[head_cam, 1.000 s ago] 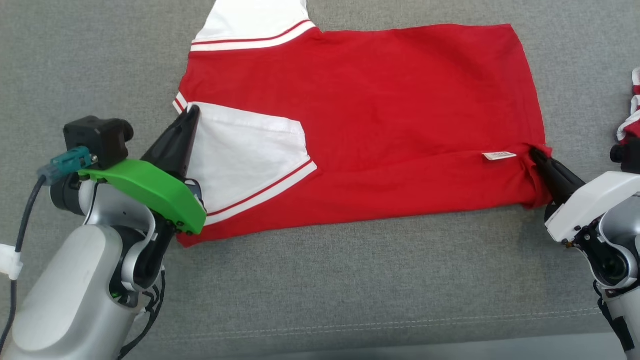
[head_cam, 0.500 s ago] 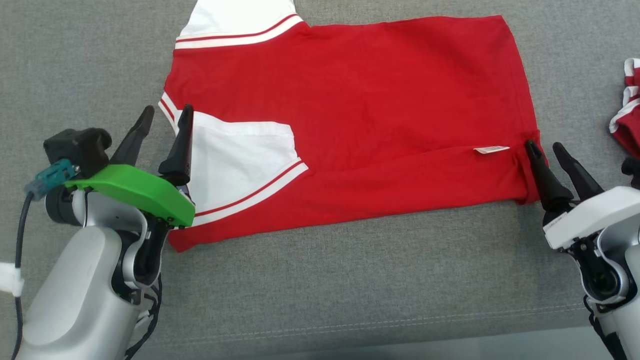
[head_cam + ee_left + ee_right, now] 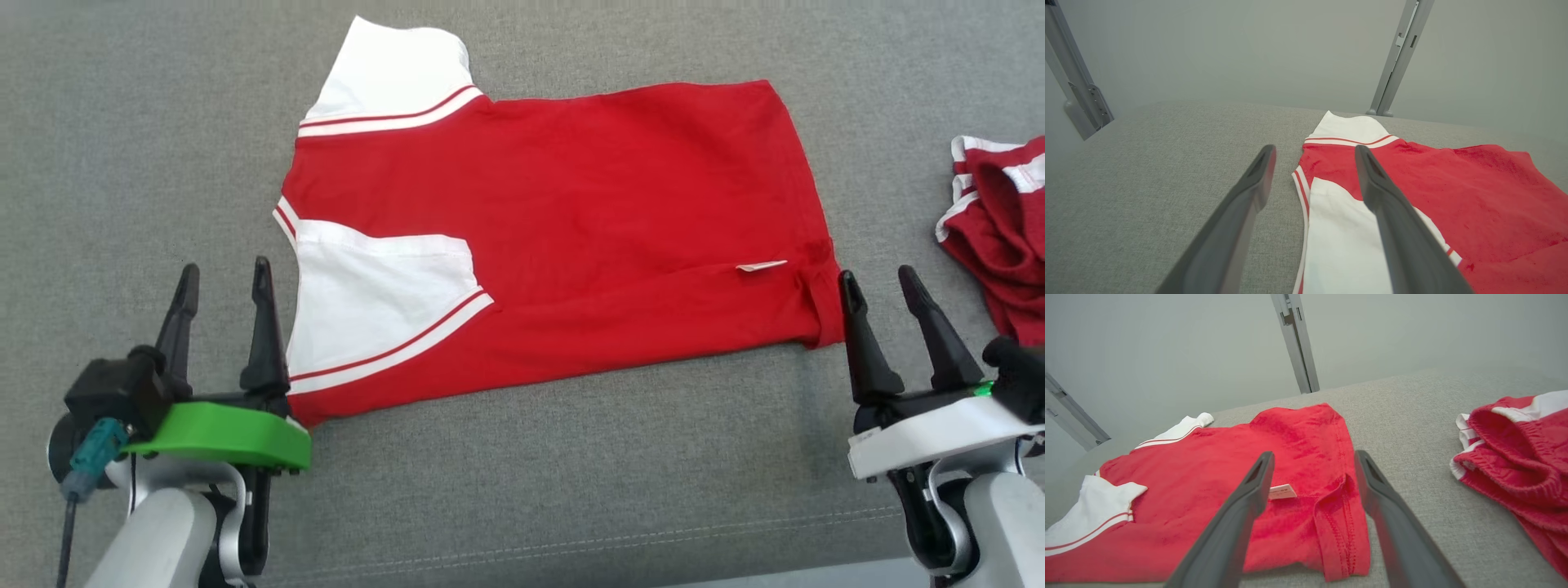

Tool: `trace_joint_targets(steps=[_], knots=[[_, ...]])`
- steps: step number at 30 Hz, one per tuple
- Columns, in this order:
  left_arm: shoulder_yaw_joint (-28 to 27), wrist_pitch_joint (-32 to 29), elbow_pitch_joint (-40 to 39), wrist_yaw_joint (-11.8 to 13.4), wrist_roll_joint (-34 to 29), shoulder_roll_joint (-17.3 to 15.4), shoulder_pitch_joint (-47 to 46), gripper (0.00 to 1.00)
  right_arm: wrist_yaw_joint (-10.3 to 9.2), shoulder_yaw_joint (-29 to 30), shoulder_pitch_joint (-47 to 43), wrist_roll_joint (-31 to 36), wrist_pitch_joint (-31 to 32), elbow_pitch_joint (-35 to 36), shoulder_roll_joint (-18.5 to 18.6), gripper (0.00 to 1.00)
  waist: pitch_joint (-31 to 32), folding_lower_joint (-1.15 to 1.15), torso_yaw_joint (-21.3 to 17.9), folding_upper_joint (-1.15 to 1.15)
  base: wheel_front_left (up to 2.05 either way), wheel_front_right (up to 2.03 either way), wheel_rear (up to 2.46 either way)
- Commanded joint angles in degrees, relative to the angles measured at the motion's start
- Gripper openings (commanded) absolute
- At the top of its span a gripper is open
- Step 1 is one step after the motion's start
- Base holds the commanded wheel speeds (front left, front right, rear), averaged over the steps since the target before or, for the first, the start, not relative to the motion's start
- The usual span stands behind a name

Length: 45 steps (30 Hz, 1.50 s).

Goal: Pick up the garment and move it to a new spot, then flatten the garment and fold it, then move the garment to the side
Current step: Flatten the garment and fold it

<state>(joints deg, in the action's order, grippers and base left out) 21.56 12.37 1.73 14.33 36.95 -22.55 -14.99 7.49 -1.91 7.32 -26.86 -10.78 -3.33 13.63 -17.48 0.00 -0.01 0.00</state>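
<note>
Shirt point(image 3: 571, 212) half-folded, flat on grey cushion point(image 3: 531, 474), between pincers. Left pincer point(image 3: 225, 268) apart, empty, just beside white sleeve point(image 3: 375, 302). Right pincer point(image 3: 878, 276) apart, empty, beside bunched hem corner point(image 3: 816, 302). Risks: single-layer grasp undoing fold; sideways drag snagging shorts point(image 3: 1000, 229).

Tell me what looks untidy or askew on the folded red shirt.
The red shirt lies mostly flat, but its hem corner beside the right pincer is bunched and curled over, with a white label sticking out. The near folded edge runs slanted. A second red garment sits crumpled at the right.
</note>
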Motion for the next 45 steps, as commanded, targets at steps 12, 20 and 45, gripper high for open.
trace_joint_targets(steps=[12, 20, 45], knots=[[2.06, 2.09, 0.07, 3.27, -3.51, 0.93, 10.49, 1.0, -0.02, 1.18, -7.52, 11.84, -1.37, 0.56, -4.1, 1.0, 9.03, 0.0, 0.62, 0.0, 0.0, 0.0, 0.0], [3.29, 2.06, 0.87, 3.6, -3.08, 1.35, 14.47, 1.0, -0.02, 1.71, -11.09, 13.61, 0.01, 2.46, -5.31, 1.0, 12.37, 0.0, 0.69, 0.0, 0.0, 0.0, 0.0], [9.09, -4.8, 11.62, -2.62, -1.88, 4.3, 4.33, 1.0, -0.03, 3.43, -3.35, 12.26, 1.09, -7.56, -3.7, 1.0, 6.93, 0.0, 2.75, 0.0, 0.0, 0.0, 0.0]])
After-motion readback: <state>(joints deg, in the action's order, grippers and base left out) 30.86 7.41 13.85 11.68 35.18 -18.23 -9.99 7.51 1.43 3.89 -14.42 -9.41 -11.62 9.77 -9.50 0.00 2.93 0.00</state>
